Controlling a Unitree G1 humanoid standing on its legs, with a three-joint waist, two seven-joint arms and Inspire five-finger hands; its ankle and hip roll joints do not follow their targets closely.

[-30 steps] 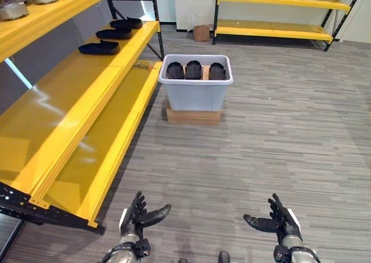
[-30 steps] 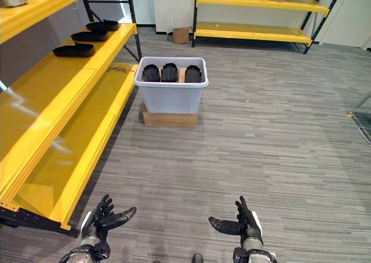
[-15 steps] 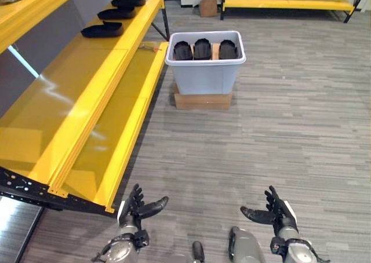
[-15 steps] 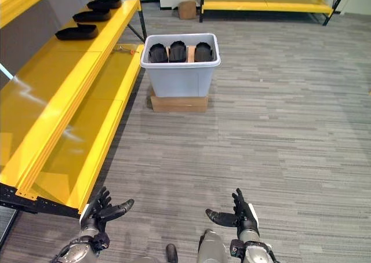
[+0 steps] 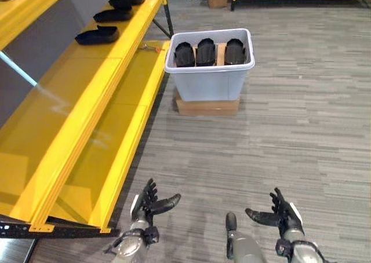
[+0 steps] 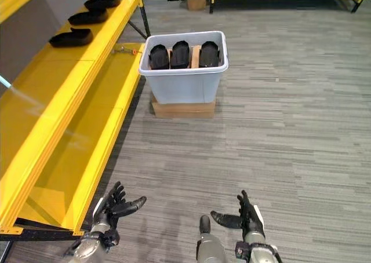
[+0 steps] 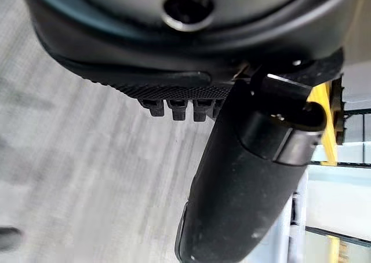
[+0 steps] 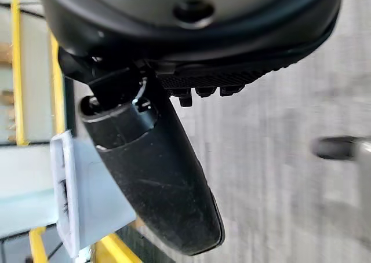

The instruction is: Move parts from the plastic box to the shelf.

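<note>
Grey plank floor point(image 5: 301, 101) runs between yellow racking, with the plastic box point(image 5: 210, 77) on a cardboard base point(image 5: 207, 106) well ahead, just beside the shelf point(image 5: 87, 83). Three black parts point(image 5: 205, 51) stand in the box; three more point(image 5: 97, 36) lie on the shelf. Left hand point(image 5: 149, 204) and right hand point(image 5: 279, 215) hover low, fingers spread, holding nothing. Risk, I judge: reaching from this far could nudge the box or miss a part
</note>
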